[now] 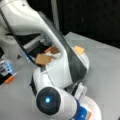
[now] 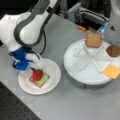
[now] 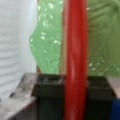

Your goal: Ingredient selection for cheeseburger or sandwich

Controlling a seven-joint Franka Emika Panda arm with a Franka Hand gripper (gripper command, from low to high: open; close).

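Observation:
In a front view my gripper point(image 2: 37, 71) hangs over the white paper plate point(image 2: 53, 67) at the left and is shut on the red tomato disc point(image 2: 37, 75), which stands on edge. Just under the tomato the green lettuce point(image 2: 44, 79) lies on a tan bread square point(image 2: 37, 83); this is the sandwich. The wrist view shows the tomato disc point(image 3: 75, 55) edge-on between the dark fingers point(image 3: 48, 92), above the lettuce point(image 3: 48, 42). On the segmented tray point(image 2: 82, 75) lie a second bread square point(image 2: 93, 40), the patty point(image 2: 113, 50) and the cheese point(image 2: 112, 71).
In a front view my own arm point(image 1: 62, 67) hides most of the tray; only the bread point(image 1: 43, 59), patty point(image 1: 54, 50) and cheese point(image 1: 79, 50) peek out. A small orange piece point(image 2: 81, 28) and a blue-lit device point(image 2: 103, 27) sit behind the tray.

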